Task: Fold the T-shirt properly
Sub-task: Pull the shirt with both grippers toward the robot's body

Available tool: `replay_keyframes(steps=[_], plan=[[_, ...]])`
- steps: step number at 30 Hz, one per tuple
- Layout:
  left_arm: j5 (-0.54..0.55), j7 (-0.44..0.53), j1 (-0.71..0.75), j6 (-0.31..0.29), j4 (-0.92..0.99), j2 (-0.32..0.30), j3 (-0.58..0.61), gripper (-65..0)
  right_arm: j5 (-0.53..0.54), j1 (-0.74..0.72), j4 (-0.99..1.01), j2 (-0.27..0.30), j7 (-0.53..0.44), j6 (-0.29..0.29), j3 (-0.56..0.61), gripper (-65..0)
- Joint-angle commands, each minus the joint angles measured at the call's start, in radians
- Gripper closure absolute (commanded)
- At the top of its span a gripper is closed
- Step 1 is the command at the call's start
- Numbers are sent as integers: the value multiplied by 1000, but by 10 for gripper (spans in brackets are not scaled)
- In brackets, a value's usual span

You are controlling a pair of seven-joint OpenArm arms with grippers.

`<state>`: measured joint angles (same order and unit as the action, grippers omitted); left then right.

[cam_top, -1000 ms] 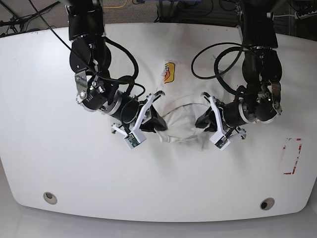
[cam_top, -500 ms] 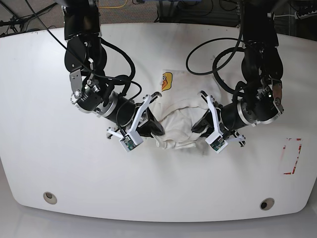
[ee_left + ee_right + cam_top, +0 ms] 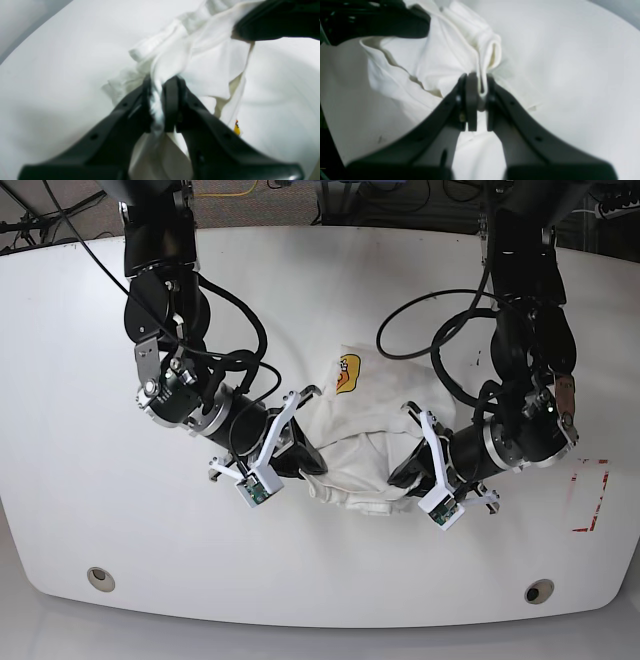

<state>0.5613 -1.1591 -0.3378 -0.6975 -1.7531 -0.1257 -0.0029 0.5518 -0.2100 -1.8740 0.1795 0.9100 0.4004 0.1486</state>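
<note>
I have the wrinkled cream cotton T-shirt (image 3: 365, 450) bunched mid-worktop (image 3: 90, 460), strung crosswise between my tools, left tool (image 3: 160, 100) and right tool (image 3: 476, 100) each pinching one end, equally near.

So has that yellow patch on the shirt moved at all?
Yes. The yellow patch has slid toward the table's near edge, away from the back edge.

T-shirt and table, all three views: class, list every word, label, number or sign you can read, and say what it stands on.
None can be read.
T-shirt: its yellow-orange patch carries a small dark figure, too small to make out as text.
Table: a red rectangular outline near its edge, no lettering legible.
</note>
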Motion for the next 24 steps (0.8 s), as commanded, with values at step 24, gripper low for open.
replay_keyframes(steps=[24], plan=[[-80,520,-186,-1,577,-1,28,-108,-65,-202,479,-1,-234,9,-5,-2]])
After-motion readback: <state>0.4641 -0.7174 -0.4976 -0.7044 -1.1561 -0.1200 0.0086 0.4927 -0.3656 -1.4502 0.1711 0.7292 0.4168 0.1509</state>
